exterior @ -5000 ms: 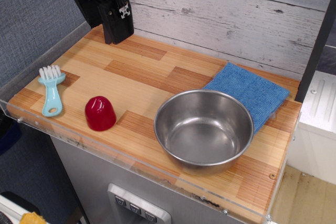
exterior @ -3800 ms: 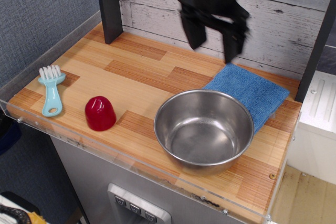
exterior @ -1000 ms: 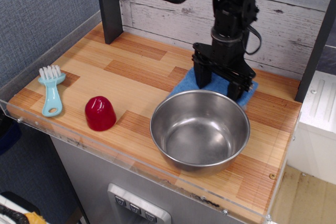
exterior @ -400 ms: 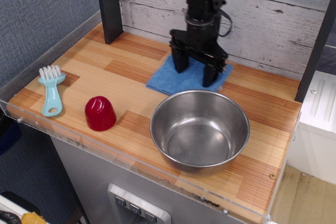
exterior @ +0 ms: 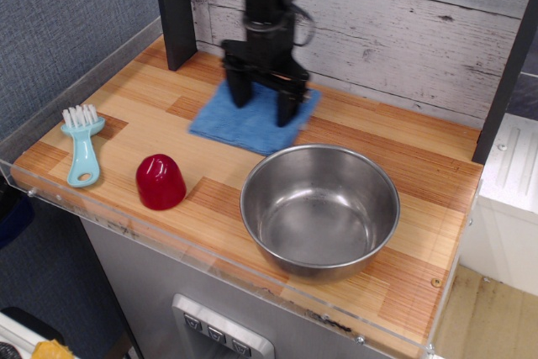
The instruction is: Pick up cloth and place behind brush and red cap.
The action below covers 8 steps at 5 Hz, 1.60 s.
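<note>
The blue cloth [exterior: 244,124] lies at the middle back of the wooden table, left of and behind the steel bowl. My gripper [exterior: 262,100] stands on the cloth pointing straight down. Its two black fingers [exterior: 239,88] are pressed into the cloth's far half with a strip of cloth between them, and the cloth moves with them. The light-blue brush [exterior: 82,145] lies at the front left, bristles pointing away. The dark-red cap [exterior: 160,181] stands to the right of the brush, near the front edge. The cloth is behind and to the right of the cap.
A steel bowl [exterior: 319,208] stands at the front right, close to the cloth's right corner. A black post [exterior: 174,6] rises at the back left. A plank wall runs along the back and a clear rim [exterior: 76,208] edges the table's front and left.
My gripper came from the back left, went down onto the cloth at the back right and has carried it leftward along the back. The bowl was nudged slightly to the left.
</note>
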Available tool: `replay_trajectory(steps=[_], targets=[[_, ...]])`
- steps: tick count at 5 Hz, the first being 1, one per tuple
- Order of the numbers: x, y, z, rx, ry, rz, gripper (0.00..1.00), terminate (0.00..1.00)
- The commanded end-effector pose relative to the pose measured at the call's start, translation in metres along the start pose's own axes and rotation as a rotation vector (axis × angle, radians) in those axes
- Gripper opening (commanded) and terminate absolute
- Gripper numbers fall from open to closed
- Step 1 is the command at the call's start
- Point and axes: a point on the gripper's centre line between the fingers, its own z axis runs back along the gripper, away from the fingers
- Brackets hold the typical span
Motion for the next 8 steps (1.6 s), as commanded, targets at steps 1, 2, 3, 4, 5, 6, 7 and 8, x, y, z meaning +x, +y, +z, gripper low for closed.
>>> replay_trajectory(steps=[1,2,3,4,5,6,7,8], targets=[[-0.024,0.063,0.010,0.062,0.011,0.093,1.00,0.00],[-0.030,0.081,0.011,0.083,0.015,0.128,1.00,0.00],[-0.035,0.092,0.010,0.086,0.018,0.157,1.00,0.00],[-0.033,0.090,0.011,0.082,0.014,0.159,1.00,0.00],[-0.030,0.082,0.012,0.046,-0.022,0.172,1.00,0.00],[-0.023,0.075,0.025,0.033,-0.071,0.172,1.00,0.00],[-0.013,0.071,0.047,0.026,-0.119,0.164,1.00,0.00],[-0.010,0.070,0.069,0.034,-0.166,0.153,1.00,0.00]])
